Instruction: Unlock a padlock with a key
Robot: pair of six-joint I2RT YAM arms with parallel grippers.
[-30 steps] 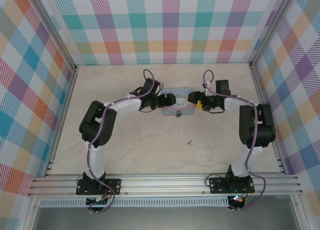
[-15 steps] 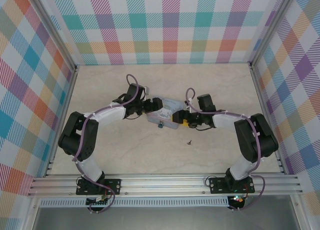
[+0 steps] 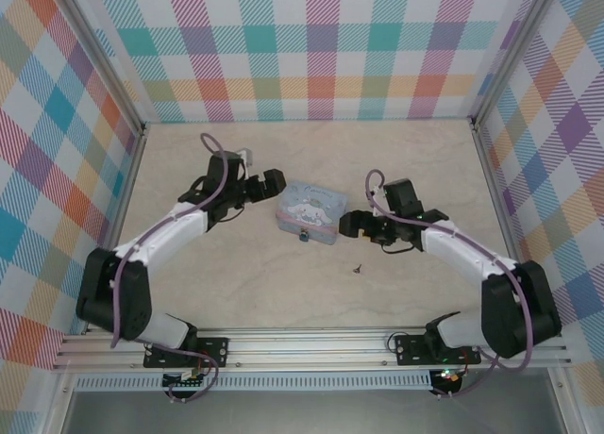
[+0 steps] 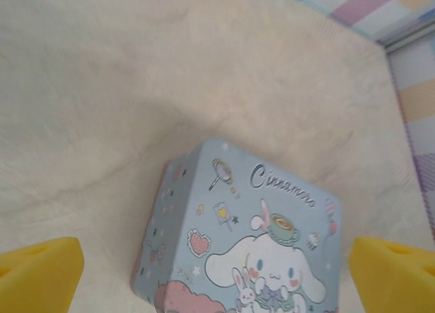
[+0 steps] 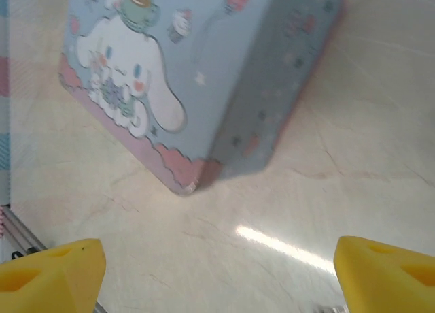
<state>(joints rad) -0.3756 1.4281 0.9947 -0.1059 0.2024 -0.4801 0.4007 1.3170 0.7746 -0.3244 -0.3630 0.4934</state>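
My left fingers (image 3: pixel 272 182) stand wide apart, gripping nothing. They hang over the table (image 3: pixel 217 283) just left of the tin (image 3: pixel 309 210), on its far-left side and clear of it. From my left wrist I see my two yellow pads (image 4: pixel 39 273) at the bottom corners of the view. The pale blue cartoon tin (image 4: pixel 251 238) lies flat on the table ahead of them with its lid up.

My right fingers (image 3: pixel 349 224) are also apart and hold nothing. They sit just off the tin's right end, near it but not touching. From my right wrist the pads (image 5: pixel 51 272) frame bare table, and the tin (image 5: pixel 204 75) lies further out with one corner turned toward me.

The tin rests about midway between the left and right edges of the table, a little toward the far edge. The padlock (image 3: pixel 304 234) is a small dark speck against the tin's near side; it is fastened to the tin. The key (image 3: pixel 358 268) lies loose on the table, on the near-edge side of the tin and slightly right of it, apart from the padlock and from both pairs of fingers.
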